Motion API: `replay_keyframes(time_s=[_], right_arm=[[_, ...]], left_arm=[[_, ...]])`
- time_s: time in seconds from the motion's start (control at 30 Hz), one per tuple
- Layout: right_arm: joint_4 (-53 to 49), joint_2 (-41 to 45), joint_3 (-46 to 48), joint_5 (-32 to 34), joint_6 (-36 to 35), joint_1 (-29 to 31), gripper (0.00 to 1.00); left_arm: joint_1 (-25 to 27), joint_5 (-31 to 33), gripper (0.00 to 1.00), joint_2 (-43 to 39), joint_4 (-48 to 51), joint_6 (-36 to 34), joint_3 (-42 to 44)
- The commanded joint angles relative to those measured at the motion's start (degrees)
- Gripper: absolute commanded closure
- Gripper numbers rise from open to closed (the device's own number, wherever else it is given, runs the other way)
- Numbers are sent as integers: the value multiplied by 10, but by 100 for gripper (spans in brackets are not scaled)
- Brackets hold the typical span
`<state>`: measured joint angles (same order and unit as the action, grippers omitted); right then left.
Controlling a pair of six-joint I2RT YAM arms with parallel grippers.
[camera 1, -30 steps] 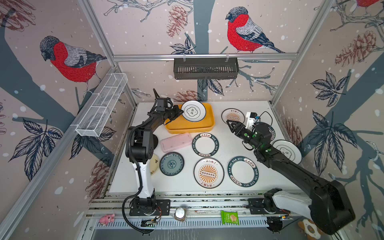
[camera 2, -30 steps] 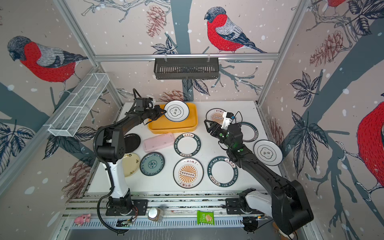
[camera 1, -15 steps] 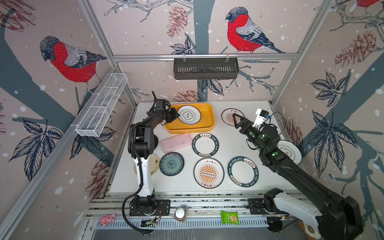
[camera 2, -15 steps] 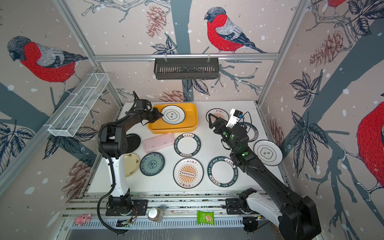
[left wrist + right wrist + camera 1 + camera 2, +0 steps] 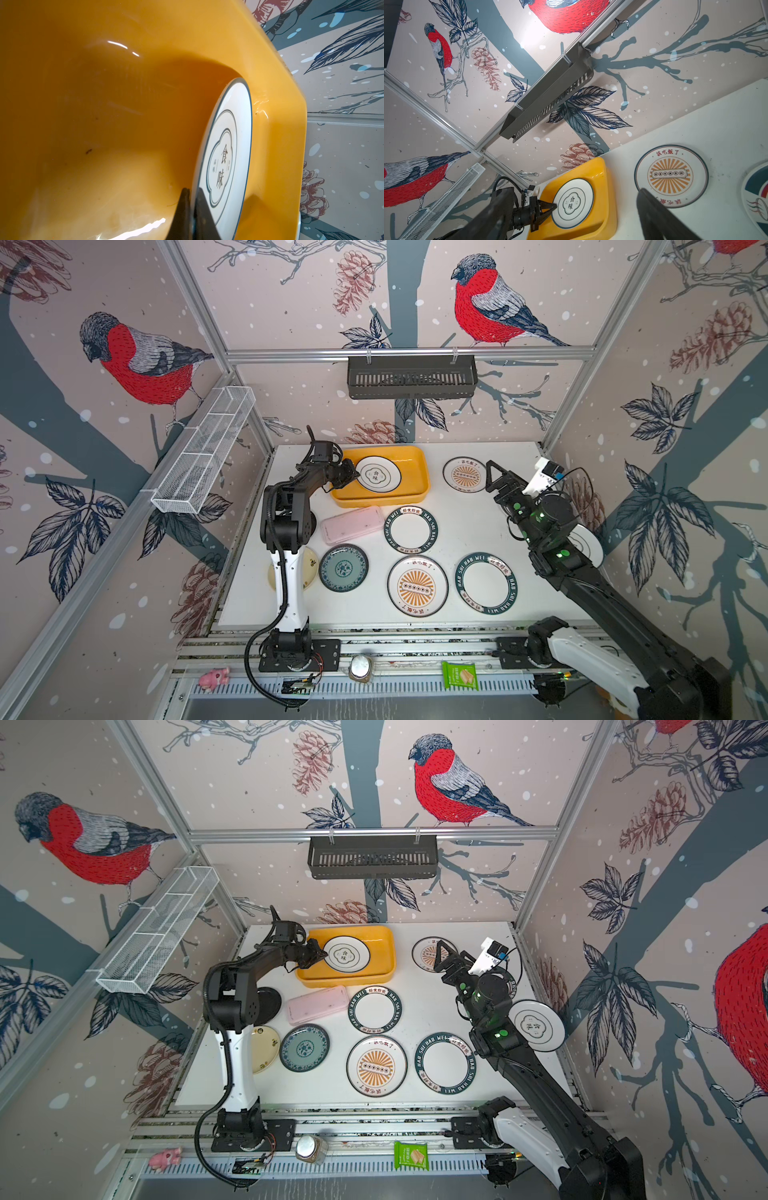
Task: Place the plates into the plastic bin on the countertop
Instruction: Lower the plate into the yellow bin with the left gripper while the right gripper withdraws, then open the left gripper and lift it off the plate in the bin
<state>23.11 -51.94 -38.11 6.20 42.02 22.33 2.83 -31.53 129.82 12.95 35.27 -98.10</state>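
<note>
A white plate with a cloud emblem lies low inside the yellow plastic bin at the back of the countertop. My left gripper is shut on that plate's left rim. My right gripper hangs open and empty beside a sunburst plate. Loose on the countertop are two lettered-rim plates, a second sunburst plate, a teal plate, a cream plate, a black plate and a cloud-emblem plate.
A pink rectangular box lies just in front of the bin. A black slotted rack hangs on the back wall and a white wire basket on the left rail. The right arm covers part of another plate.
The left gripper has lowered the cloud-emblem plate down into the bin. The right gripper has opened wide and drawn back to the right, away from the bin.
</note>
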Motion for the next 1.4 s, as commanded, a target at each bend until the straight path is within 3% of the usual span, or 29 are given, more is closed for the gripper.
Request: replay_keyframes(time_s=[0.0, 0.07, 0.4, 0.63, 1.03, 1.23, 1.37], right_arm=[[21, 7, 9, 14, 10, 0, 7], [24, 6, 14, 13, 13, 1, 7], [31, -19, 10, 10, 18, 1, 7], [28, -39, 2, 6, 17, 4, 7], [38, -51, 2, 11, 16, 13, 0], [44, -65, -2, 13, 25, 23, 0], [43, -87, -13, 12, 25, 31, 0]], left_arm=[[-2, 7, 94, 6, 12, -10, -7], [-1, 11, 81, 6, 14, -13, -7], [-2, 21, 68, 8, 23, -21, -4], [-2, 36, 30, -4, 23, -22, -2], [-1, 52, 16, -68, -19, -40, 43], [8, 140, 10, -122, 11, -75, 53], [24, 154, 5, -177, 2, -90, 79]])
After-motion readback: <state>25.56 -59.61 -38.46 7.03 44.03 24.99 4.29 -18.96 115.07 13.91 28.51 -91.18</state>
